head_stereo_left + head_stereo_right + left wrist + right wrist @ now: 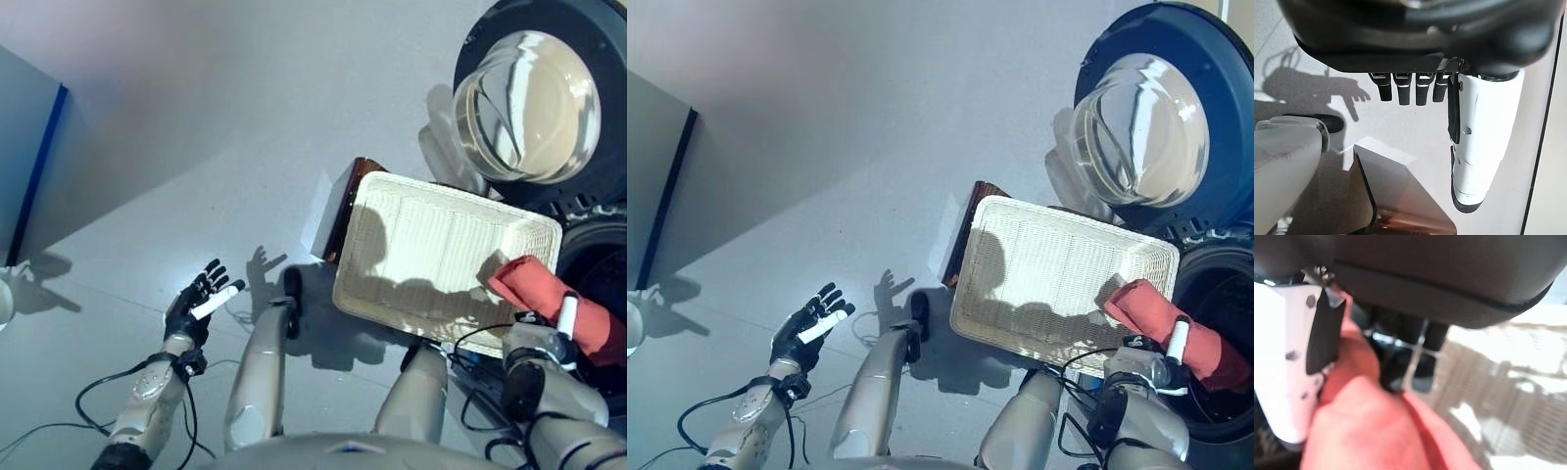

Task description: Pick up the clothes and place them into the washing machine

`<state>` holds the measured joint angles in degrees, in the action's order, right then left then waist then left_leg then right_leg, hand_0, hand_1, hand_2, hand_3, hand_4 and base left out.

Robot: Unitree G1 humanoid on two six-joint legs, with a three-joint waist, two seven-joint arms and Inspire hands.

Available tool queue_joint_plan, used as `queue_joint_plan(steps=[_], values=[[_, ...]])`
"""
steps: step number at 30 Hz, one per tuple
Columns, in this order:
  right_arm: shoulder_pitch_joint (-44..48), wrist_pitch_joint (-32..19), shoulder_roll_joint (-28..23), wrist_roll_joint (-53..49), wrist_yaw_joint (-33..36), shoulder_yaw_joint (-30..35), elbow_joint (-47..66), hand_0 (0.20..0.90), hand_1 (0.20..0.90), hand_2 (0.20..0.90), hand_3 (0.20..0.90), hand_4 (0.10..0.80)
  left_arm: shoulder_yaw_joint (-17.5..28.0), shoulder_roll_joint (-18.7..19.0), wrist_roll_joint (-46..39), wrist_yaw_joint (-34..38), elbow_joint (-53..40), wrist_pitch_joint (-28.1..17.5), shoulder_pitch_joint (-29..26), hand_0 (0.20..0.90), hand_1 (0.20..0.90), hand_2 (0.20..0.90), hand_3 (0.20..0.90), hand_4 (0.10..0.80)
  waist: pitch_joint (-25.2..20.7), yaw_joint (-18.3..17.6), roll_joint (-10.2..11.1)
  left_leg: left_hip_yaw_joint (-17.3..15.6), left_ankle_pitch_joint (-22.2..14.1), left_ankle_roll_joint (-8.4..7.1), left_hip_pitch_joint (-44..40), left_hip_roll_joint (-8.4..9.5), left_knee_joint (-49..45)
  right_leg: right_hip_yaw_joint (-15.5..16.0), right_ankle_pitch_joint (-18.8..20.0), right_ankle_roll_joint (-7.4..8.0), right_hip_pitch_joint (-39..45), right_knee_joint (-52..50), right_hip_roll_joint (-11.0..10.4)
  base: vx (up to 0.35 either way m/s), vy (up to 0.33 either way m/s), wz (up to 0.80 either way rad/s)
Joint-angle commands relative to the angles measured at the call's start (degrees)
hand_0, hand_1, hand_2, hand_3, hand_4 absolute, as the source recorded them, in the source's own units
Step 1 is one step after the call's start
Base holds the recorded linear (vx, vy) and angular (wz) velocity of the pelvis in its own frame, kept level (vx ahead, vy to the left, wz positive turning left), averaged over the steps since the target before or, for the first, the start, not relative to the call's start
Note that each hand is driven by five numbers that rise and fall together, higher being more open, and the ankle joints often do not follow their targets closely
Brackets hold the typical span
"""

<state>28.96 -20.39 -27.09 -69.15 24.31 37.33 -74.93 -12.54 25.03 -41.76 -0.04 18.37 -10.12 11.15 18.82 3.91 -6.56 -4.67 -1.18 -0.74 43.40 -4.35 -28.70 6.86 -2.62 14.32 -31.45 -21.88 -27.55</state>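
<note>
Our right hand [1156, 367] is clenched on the coral-red cloth [1161, 318] by the washing machine's drum opening [1225, 294]; we judge it soft, light, best bunched; left hand [201, 299] spread, empty.

No text, label or number can be read anywhere — nothing legible.
</note>
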Motion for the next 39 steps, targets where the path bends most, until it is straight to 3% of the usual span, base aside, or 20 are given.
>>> queue_joint_plan(steps=[1,10,19,29,30,32,39], values=[[0.25,-8.31,-9.91,-3.03,1.57,1.39,3.51,0.200,0.200,0.200,0.200,0.300,0.21,0.58,-1.64,-0.68,-1.99,-2.98,3.01,0.900,0.900,0.900,0.900,0.800,-0.98,-0.27,-2.05,4.13,-0.38,-8.46,-1.37,-5.78,2.13,-2.37,5.50,0.68,-3.36,1.82,-1.30,-0.005,0.004,-0.13],[5.18,-9.69,-19.61,-4.75,5.07,3.15,1.86,0.200,0.200,0.200,0.200,0.300,-0.56,0.52,-1.82,-1.11,-2.96,-2.74,4.76,0.900,0.900,0.900,0.900,0.800,-1.94,-1.60,-4.73,1.90,-0.24,-8.70,-2.83,-6.14,3.39,-5.42,4.33,0.68,-6.43,-0.32,-1.27,0.005,0.027,-0.09],[6.19,-10.23,-29.04,-5.49,7.71,4.56,-1.54,0.200,0.200,0.200,0.200,0.300,-1.40,-0.02,-2.09,-1.38,-3.06,-2.55,5.46,0.900,0.900,0.900,0.900,0.800,-2.58,-3.12,-5.39,-0.03,0.23,-9.13,-4.61,-7.07,4.52,-7.31,4.45,0.68,-8.19,-1.34,-0.73,0.008,0.012,-0.14],[6.73,-10.02,-31.38,-4.33,12.23,4.19,-4.86,0.205,0.205,0.205,0.205,0.304,-2.36,0.38,-3.50,-1.56,-5.21,-2.81,7.14,0.900,0.900,0.900,0.900,0.800,-3.78,-4.17,-5.92,-1.78,-0.65,-9.14,-7.29,-7.64,5.76,-9.22,3.77,0.68,-9.04,-1.37,0.33,0.037,0.013,-0.15],[6.75,-10.04,-31.31,-4.29,12.28,4.15,-4.77,0.315,0.315,0.315,0.315,0.382,-2.32,0.35,-3.50,-1.56,-5.24,-2.82,7.19,0.900,0.900,0.900,0.900,0.800,-3.72,-4.22,-5.91,-1.81,-0.19,-9.05,-7.16,-7.62,5.86,-9.32,4.27,0.68,-9.17,-1.20,0.39,0.043,0.010,-0.04],[6.97,-9.55,-30.17,-4.01,11.21,3.13,-4.09,0.900,0.900,0.900,0.900,0.800,-3.07,0.49,-3.23,-1.93,-5.28,-2.79,7.07,0.900,0.900,0.900,0.900,0.800,-3.78,-4.28,-6.16,-2.20,-0.27,-9.00,-7.58,-7.69,6.12,-9.58,4.45,0.68,-9.41,-1.17,0.54,0.009,-0.001,-0.02],[6.47,-9.46,-28.03,-3.76,9.74,1.79,-4.02,0.900,0.900,0.900,0.900,0.800,-2.25,0.27,-3.28,-1.30,-3.67,-2.86,5.97,0.900,0.900,0.900,0.900,0.800,-4.84,-3.92,-5.84,-2.00,0.00,-9.05,-8.46,-7.20,7.72,-8.83,4.76,0.68,-7.99,-0.20,0.44,0.009,-0.003,-0.01]])
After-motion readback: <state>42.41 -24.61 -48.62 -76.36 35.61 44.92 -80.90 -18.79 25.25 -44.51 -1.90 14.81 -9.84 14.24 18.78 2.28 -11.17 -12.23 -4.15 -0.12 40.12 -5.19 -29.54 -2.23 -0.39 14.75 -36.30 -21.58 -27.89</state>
